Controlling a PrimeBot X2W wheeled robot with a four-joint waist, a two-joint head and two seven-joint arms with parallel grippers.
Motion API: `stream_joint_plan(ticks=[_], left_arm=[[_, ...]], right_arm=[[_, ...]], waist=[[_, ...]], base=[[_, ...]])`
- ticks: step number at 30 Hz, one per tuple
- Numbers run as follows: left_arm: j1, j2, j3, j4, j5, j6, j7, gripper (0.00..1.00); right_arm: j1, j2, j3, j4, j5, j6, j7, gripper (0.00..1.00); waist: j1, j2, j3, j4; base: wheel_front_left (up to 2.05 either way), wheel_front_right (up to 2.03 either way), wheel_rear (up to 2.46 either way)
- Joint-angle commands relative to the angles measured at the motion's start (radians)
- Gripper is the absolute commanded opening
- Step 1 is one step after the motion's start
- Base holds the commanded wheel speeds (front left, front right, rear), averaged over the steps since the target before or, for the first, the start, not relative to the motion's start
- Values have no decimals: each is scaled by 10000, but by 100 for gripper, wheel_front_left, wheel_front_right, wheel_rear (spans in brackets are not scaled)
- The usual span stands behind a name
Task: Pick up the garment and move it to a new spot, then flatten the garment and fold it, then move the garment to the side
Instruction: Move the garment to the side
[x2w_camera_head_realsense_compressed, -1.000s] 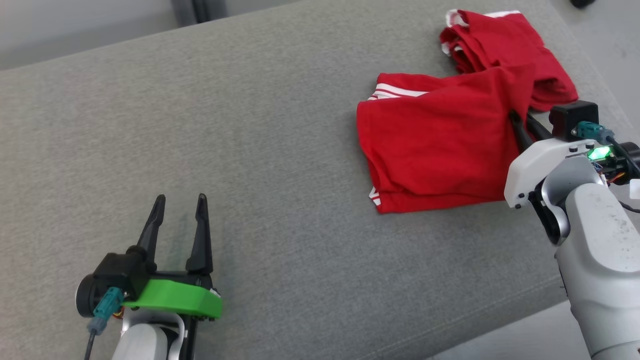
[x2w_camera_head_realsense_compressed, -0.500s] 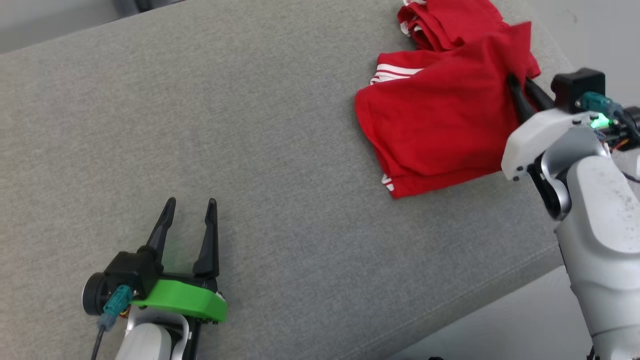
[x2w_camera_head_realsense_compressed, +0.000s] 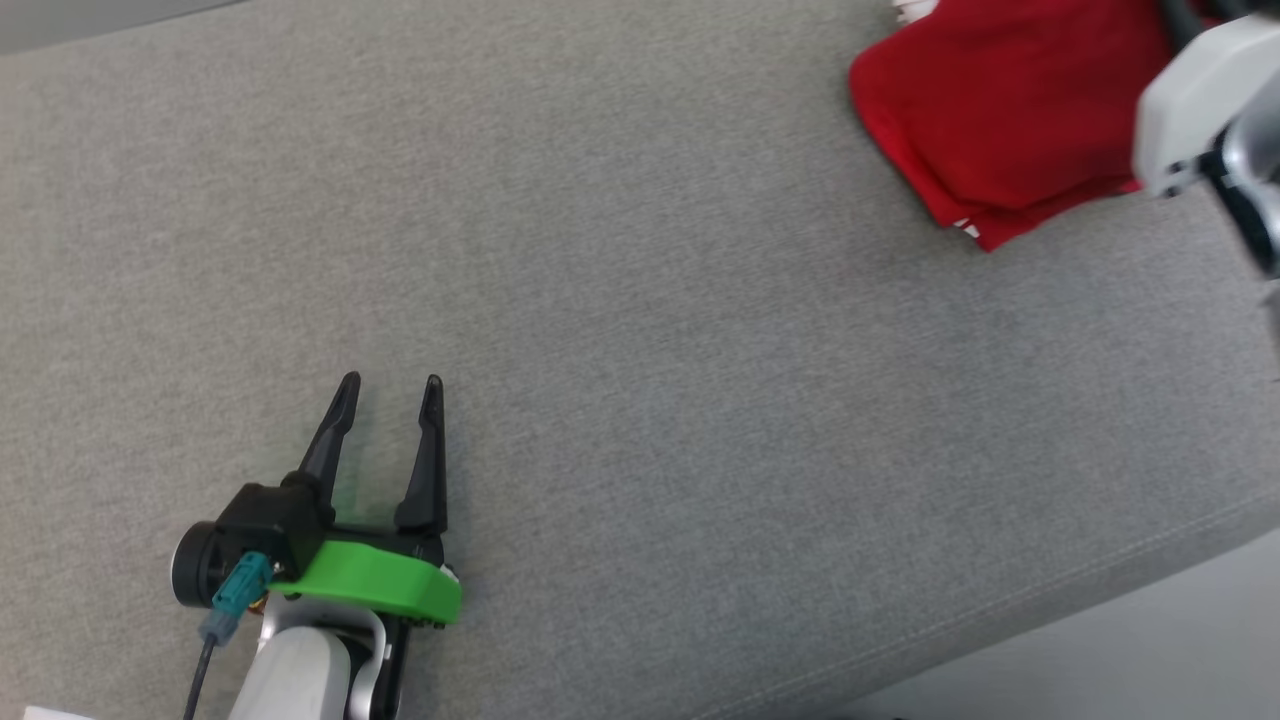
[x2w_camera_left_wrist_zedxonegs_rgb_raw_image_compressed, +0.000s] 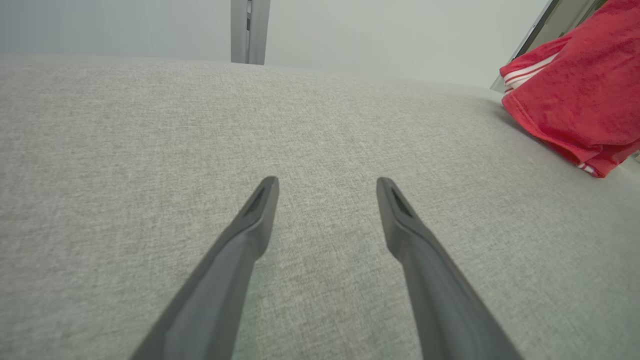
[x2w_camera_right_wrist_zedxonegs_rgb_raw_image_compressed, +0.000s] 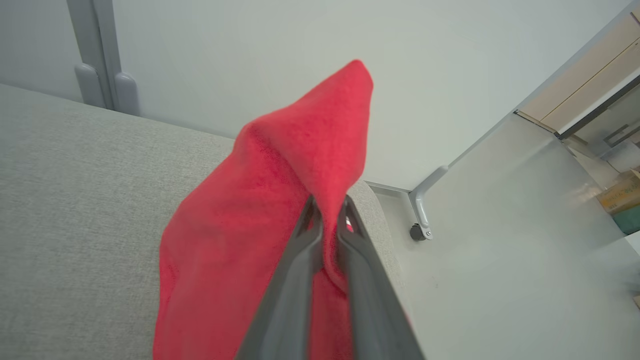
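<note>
Right end effector (x2w_camera_right_wrist_zedxonegs_rgb_raw_image_compressed: 327, 204) pinches a fold of the red garment (x2w_camera_head_realsense_compressed: 1000, 110), holding it up at the grey cushion's (x2w_camera_head_realsense_compressed: 640, 300) far right corner, likely to carry it elsewhere; left end effector (x2w_camera_head_realsense_compressed: 390, 381) sits spread and empty near the front edge

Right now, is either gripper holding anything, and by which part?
The right gripper is shut on a pinched-up fold of the red cloth garment; the left gripper is open and empty.

Soft red cloth garment (x2w_camera_head_realsense_compressed: 1000, 110), matt woven couch (x2w_camera_head_realsense_compressed: 640, 330)
</note>
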Motion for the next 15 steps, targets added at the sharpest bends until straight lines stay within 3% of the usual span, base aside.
stream_joint_plan(ticks=[1, 9, 10, 11, 12, 15], left_arm=[[-252, 11, -7, -64, 85, -6, -26, 100], [-514, 142, -32, -221, 327, -25, -25, 100], [-562, 182, -42, -221, 346, -24, -11, 100], [-579, 186, -52, -226, 367, -25, -9, 100], [-594, 199, -62, -217, 396, -26, -5, 100], [-593, 223, -49, -191, 395, -18, -3, 100]], right_arm=[[-236, -400, -63, 147, 103, -20, 80, 0], [-830, -2277, -819, 1726, -112, -20, 48, 0], [-884, -2215, -1275, 2167, -313, -20, -231, 26], [-894, -2146, -1508, 2346, -432, -18, -441, 95], [-867, -2063, -1776, 2561, -613, -18, -712, 100], [-705, -1803, -2580, 3262, -1248, -18, -1586, 100]], waist=[[0, -1, 398, 422], [0, -1, 1380, 1117], [0, -1, 1505, 1193], [0, -1, 1550, 1230], [0, -1, 1594, 1270], [0, -1, 1637, 1347]], base=[[0, 0, 0], [0, 0, 0], [0, 0, 0], [0, 0, 0], [0, 0, 0], [0, 0, 0]])
